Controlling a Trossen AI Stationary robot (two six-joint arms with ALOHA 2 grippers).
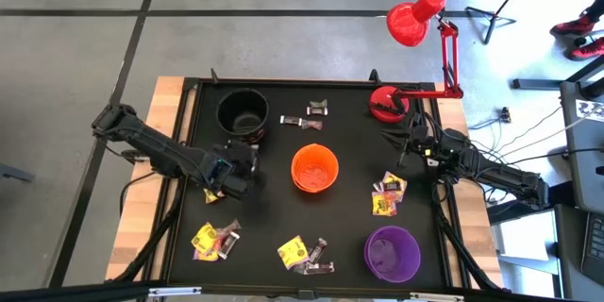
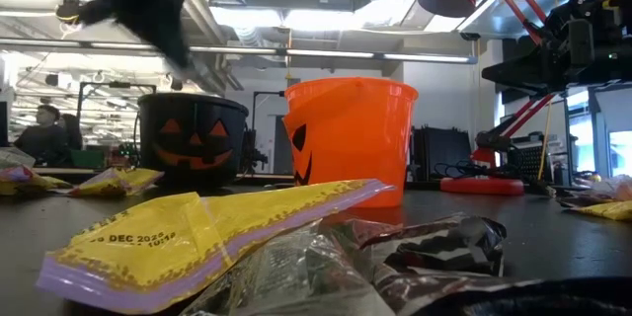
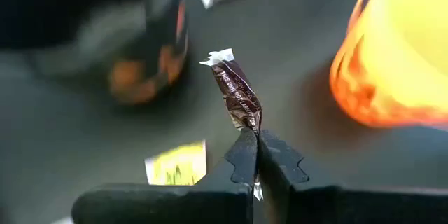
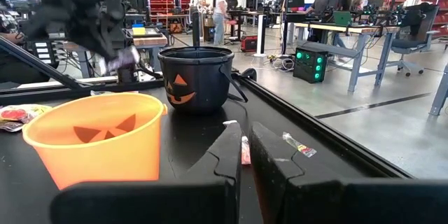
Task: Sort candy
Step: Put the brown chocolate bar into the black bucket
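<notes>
Clamped tight, our left gripper [image 3: 253, 138] pinches a brown candy [image 3: 236, 96] by its wrapper end, up off the table near the black cup [image 1: 243, 110]. Centre sits the orange cup [image 1: 314, 168]. Over right, our right gripper [image 4: 244, 152] waits, fingers nearly together, holding nothing.

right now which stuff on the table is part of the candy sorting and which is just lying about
Part of the job:
- brown wrapped candy, pinched in the left gripper
- loose candy piles
- black cup, orange cup, purple cup
- right gripper, waiting near the table's right edge

Just lying about:
- red desk lamp, its base on the table's far right corner
</notes>
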